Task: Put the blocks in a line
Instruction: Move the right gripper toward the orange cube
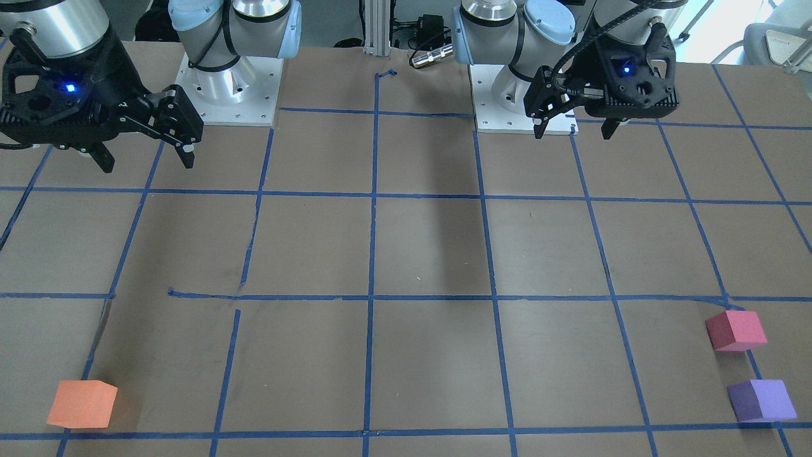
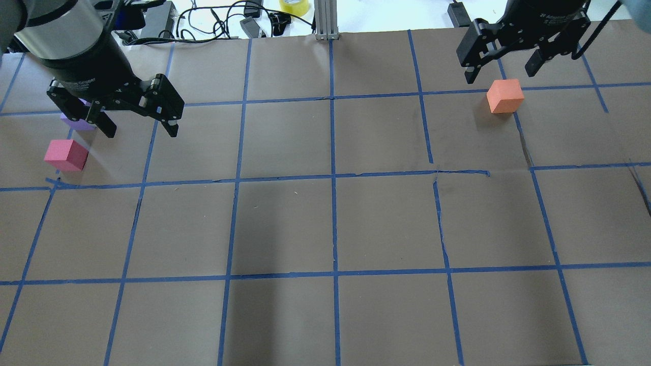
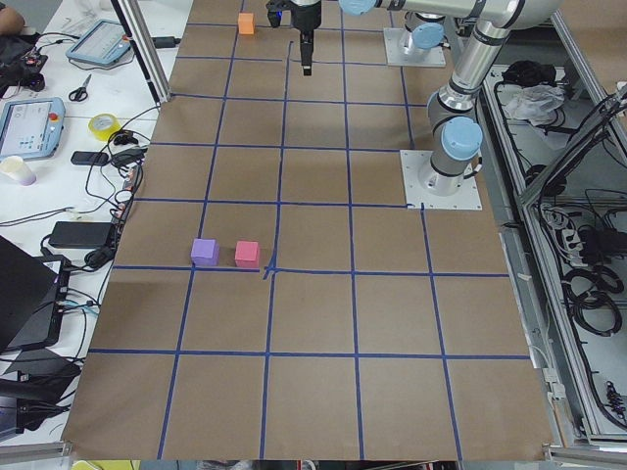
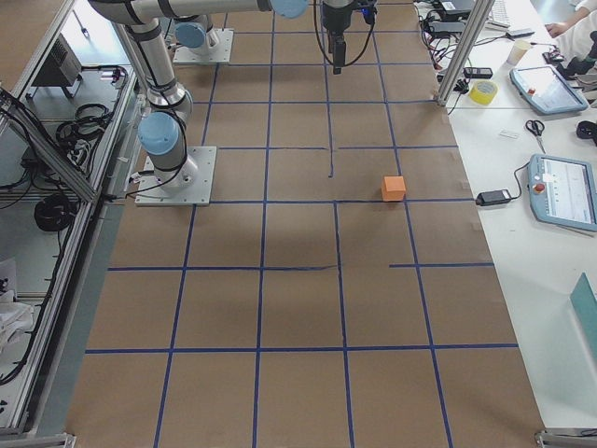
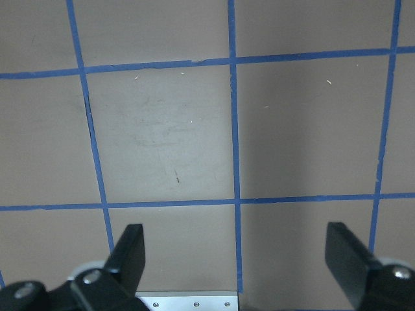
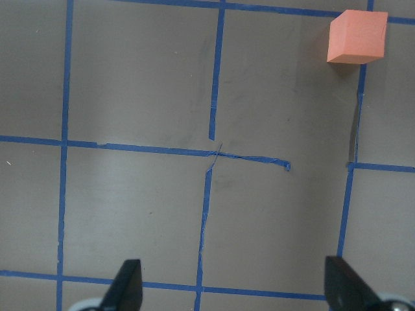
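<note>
The orange block [image 1: 82,404] [image 2: 505,95] sits alone on the robot's right side of the table. It also shows top right in the right wrist view [image 6: 356,37]. The red-pink block [image 1: 736,330] [image 2: 66,155] and the purple block [image 1: 761,400] [image 3: 204,252] sit close together, apart, on the robot's left side. In the overhead view the purple block [image 2: 76,123] is partly hidden behind the left arm. My left gripper [image 1: 574,130] [image 2: 140,129] [image 5: 237,259] is open, empty and raised. My right gripper [image 1: 146,158] [image 2: 501,73] [image 6: 237,288] is open, empty and raised.
The brown table carries a grid of blue tape lines [image 1: 371,298]. Both arm base plates [image 1: 228,89] [image 1: 520,95] stand at the robot's edge. Cables and a yellow tape roll [image 2: 294,6] lie past the far edge. A side desk with tablets [image 3: 29,127] runs along it.
</note>
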Robot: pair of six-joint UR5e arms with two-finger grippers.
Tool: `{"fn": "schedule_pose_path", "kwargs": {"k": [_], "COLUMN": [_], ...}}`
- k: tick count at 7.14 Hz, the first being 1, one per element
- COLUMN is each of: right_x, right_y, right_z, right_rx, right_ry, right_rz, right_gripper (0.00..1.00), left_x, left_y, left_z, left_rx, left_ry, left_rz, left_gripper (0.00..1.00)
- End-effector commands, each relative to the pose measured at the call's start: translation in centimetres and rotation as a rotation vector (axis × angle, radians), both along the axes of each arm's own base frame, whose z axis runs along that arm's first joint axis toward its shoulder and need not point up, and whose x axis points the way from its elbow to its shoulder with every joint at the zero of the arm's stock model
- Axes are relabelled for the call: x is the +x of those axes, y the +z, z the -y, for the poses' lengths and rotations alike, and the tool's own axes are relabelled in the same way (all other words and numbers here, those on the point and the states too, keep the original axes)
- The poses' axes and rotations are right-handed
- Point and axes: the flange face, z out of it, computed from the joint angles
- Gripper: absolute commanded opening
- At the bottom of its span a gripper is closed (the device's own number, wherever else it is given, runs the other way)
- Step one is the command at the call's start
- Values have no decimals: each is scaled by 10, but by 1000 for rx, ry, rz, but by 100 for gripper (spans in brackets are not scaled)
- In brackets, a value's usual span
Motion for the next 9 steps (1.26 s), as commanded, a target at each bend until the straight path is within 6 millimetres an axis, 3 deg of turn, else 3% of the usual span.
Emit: {"fn": "schedule_pose_path", "kwargs": {"k": [1, 4, 6, 9], "right_x": [0, -18, -21, -22], "right_y": [-1, -9, 9, 11], "right_z": [1, 9, 4, 8], "right_rx": [2, 25, -9, -35], "right_ry": [3, -35, -37, -57], "right_rz": [-2, -3, -9, 10], "right_gripper": [100, 100, 100, 100], "left_x": [3, 4, 4, 4], "left_y": [1, 3, 3, 3], "left_z": [-1, -2, -2, -3], "left_rx": [-1, -7, -7, -5], "left_ry": [4, 7, 5, 6], "left_rz": [-3, 1, 2, 5], "left_gripper": [100, 100, 100, 100]}}
